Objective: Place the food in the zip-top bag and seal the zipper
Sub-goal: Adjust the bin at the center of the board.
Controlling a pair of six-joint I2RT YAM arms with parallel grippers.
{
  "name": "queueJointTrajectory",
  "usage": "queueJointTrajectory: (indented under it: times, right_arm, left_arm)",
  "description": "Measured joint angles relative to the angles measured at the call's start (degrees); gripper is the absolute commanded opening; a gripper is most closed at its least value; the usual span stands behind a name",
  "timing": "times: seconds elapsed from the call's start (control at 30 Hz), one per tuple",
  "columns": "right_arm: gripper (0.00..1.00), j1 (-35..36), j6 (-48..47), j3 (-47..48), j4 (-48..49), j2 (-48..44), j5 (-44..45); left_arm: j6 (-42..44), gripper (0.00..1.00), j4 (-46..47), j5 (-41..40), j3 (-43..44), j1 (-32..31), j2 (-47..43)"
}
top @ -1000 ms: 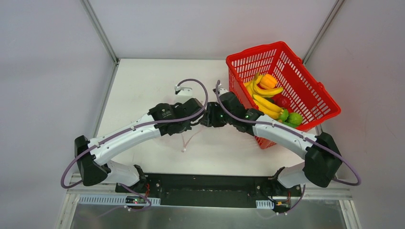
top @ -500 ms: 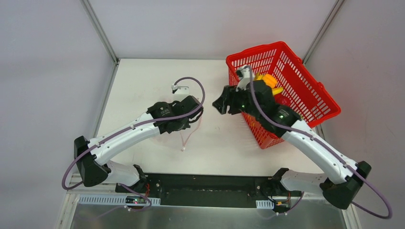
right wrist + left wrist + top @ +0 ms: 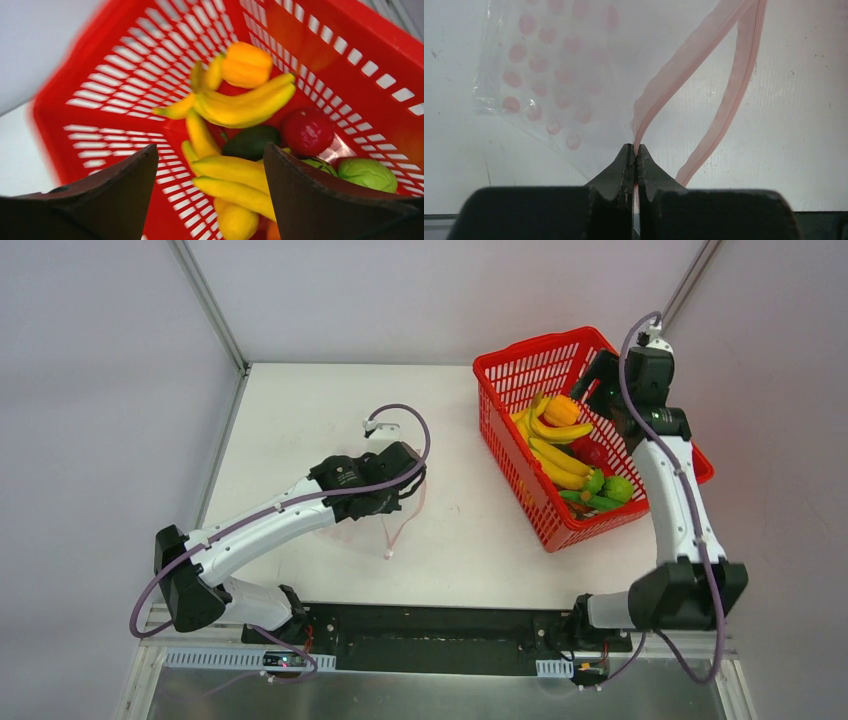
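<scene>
The clear zip-top bag (image 3: 549, 75) with pale pink dots lies on the white table. Its pink zipper (image 3: 684, 65) is parted into two strips. My left gripper (image 3: 635, 147) is shut on one strip; in the top view it (image 3: 405, 478) sits mid-table with the strip (image 3: 403, 522) trailing toward me. The food lies in the red basket: yellow bananas (image 3: 240, 105), an orange piece (image 3: 247, 62), a red ball (image 3: 306, 131), a dark green piece (image 3: 250, 142) and a round green piece (image 3: 367, 172). My right gripper (image 3: 210, 155) is open and empty above the food, at the basket's far right (image 3: 603, 375).
The red lattice basket (image 3: 520, 360) stands at the table's right side, tilted, its wall (image 3: 125, 75) close under my right gripper. Grey walls and metal posts enclose the table on the left, back and right.
My right arm has swung from beside the left gripper at mid-table up and right to over the basket. My left gripper stays shut on the zipper strip.
</scene>
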Motion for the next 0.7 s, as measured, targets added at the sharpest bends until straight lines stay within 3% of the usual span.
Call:
queueJointTrajectory:
  times: [0.1, 0.2, 0.37, 0.7]
  right_arm:
    - [0.8, -4.59, 1.7, 0.28, -1.81, 7.91, -2.05]
    - [0.78, -4.85, 2.89, 0.28, -4.15, 13.94, -5.4]
    - [0.78, -3.23, 3.82, -2.49, -5.92, 14.73, -13.94]
    - [0.79, 12.85, 4.76, -4.07, -6.45, 8.31, -17.4]
  left_arm:
    - [0.2, 0.0, 0.28, 0.0, -0.04, 0.0, -0.02]
    - [0.42, 0.0, 0.52, 0.0, -0.04, 0.0, -0.02]
    - [0.44, 0.0, 0.59, -0.02, -0.37, 0.02, -0.7]
    - [0.39, 0.0, 0.57, -0.28, -1.07, 0.04, -3.48]
